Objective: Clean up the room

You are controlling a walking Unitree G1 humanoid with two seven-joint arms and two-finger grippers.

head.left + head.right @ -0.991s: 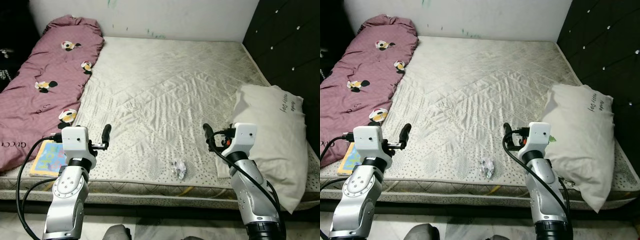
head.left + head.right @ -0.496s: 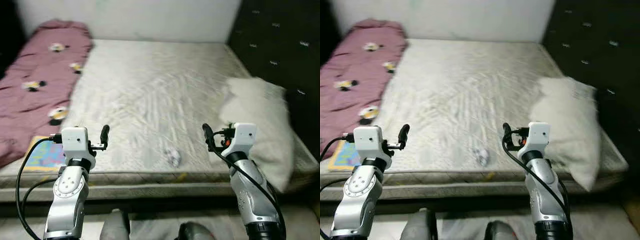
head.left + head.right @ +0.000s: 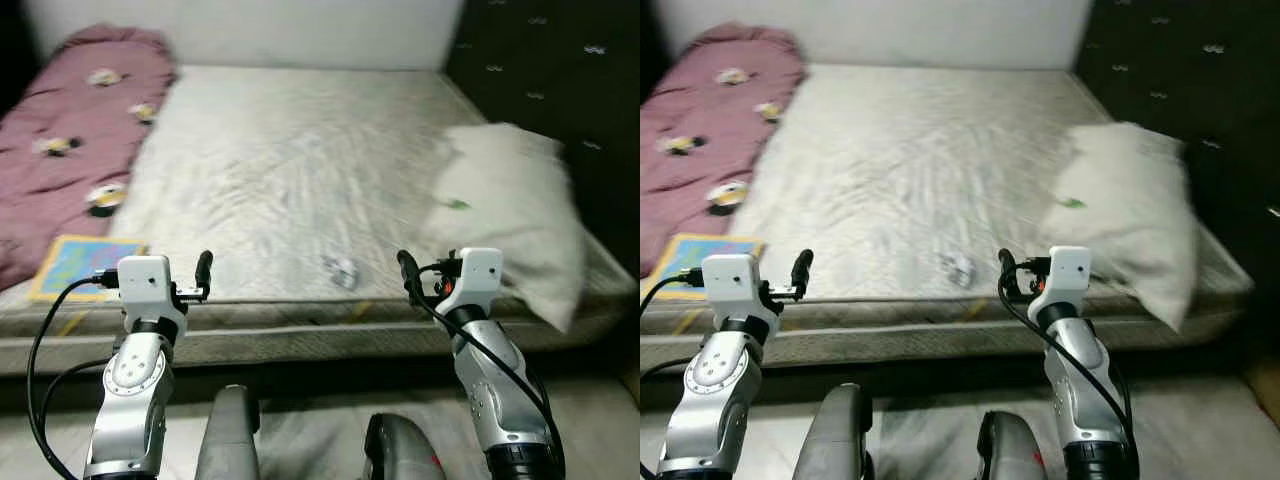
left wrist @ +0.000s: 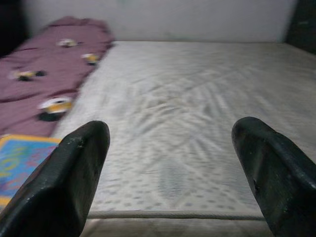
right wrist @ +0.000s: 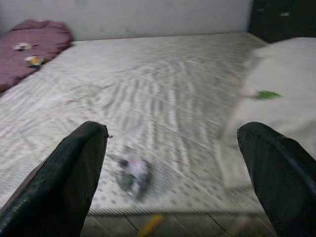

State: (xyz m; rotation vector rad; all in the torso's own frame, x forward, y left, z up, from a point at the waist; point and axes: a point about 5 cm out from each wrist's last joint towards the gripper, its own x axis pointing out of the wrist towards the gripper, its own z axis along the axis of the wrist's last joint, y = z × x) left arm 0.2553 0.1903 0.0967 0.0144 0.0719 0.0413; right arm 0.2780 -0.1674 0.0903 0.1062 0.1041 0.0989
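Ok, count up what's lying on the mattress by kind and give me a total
White pillow: 1
Maroon quilt with cartoon print: 1
Colourful flat picture book: 1
Small crumpled silver wrapper: 1
Total: 4

Each arm is built of silver, rounded metal segments joined by dark collars, and a ring of small screw holes marks the round joint housing of the left arm (image 3: 133, 372). A white box-shaped wrist module caps each arm, and the one on the right arm (image 3: 480, 272) carries a small orange-red mark. Black cables loop from both modules and trail beside the arms. The left gripper (image 4: 173, 170) and the right gripper (image 5: 177, 173) each have two long, matte black fingers with blunt, rounded tips. Below the arms, two grey rounded leg shells (image 3: 228, 440) show, the right one darker with a small red marking.
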